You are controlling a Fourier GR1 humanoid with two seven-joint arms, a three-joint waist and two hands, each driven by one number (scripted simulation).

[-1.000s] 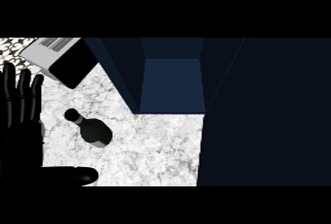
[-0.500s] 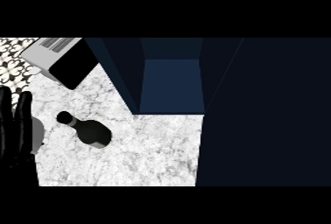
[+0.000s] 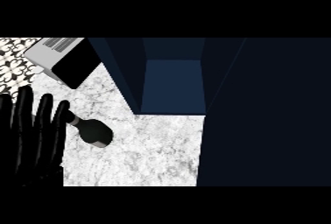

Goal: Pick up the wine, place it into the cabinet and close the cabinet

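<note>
My left hand is resting at the left edge with its fingers straight and spread, holding nothing. The dark glass wine bottle is standing on the white marbled worktop just right of my fingertips, its neck nearly touching them. Beyond it, the dark blue cabinet is standing open, nothing showing inside.

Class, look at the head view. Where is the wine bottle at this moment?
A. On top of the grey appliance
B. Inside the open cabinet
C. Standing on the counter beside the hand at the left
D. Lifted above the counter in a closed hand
C. The wine bottle stands on the counter, just right of the left hand, whose fingers are straight; the open cabinet holds nothing visible.
</note>
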